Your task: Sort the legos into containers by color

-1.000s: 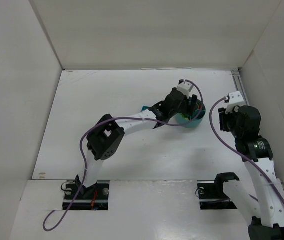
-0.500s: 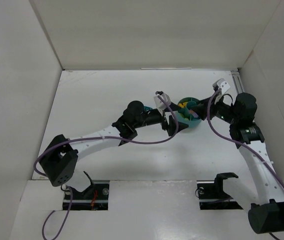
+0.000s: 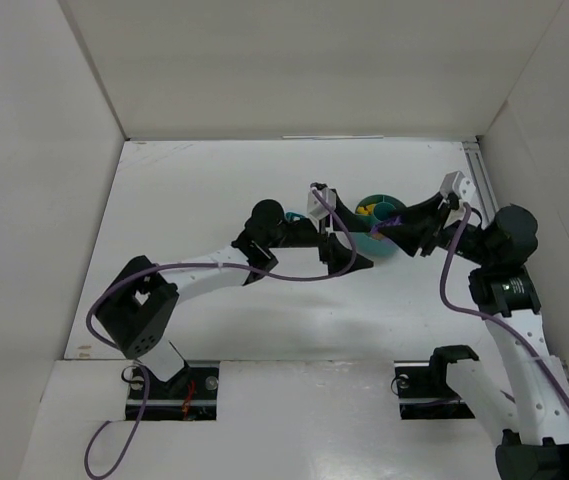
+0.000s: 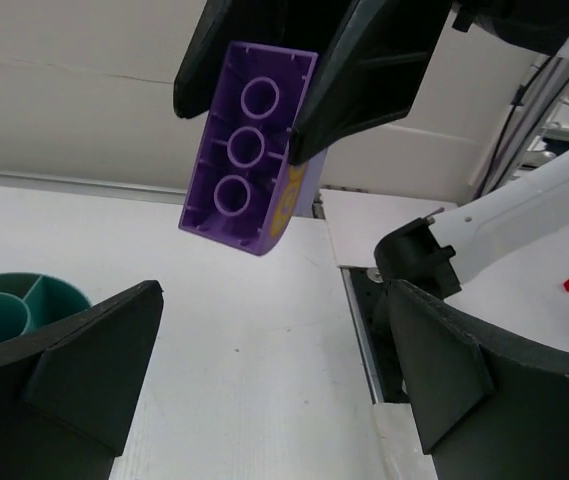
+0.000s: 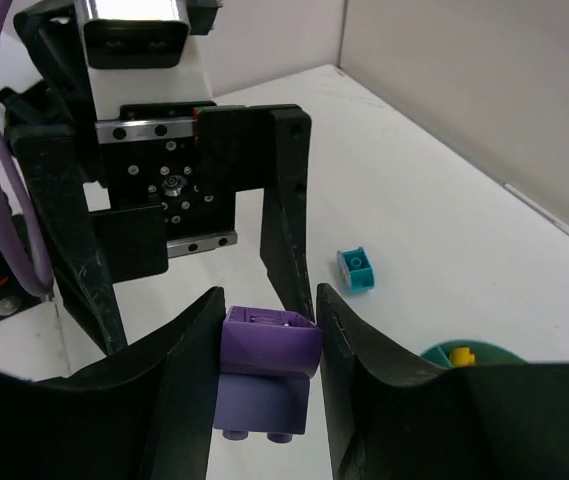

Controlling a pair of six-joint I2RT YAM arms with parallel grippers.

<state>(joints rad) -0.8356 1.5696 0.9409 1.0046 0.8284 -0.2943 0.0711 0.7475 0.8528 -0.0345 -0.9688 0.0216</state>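
My right gripper [image 5: 269, 320] is shut on a purple brick [image 5: 267, 347], held above the table. In the left wrist view the same brick [image 4: 249, 150] hangs between the right fingers, studs hidden and hollow underside showing. My left gripper [image 4: 272, 330] is open and empty, directly facing the right gripper [image 3: 389, 232]. In the top view the left gripper [image 3: 349, 257] sits just near-left of the teal bowl [image 3: 388, 249]. The bowl [image 5: 442, 352] holds a yellow brick [image 5: 461, 353]. A teal brick [image 5: 356, 270] lies loose on the table, also showing in the top view [image 3: 294, 215].
White walls enclose the table on the left, back and right. A metal rail [image 4: 362, 330] runs along the table's right edge. The bowl's divided compartments [image 4: 9, 310] show at the left of the left wrist view. The left arm's purple cable [image 3: 264, 265] loops over the table's middle.
The left gripper has drawn back from over the bowl to its near-left side. The right arm has reached in from the right to the bowl and now grips the purple brick.
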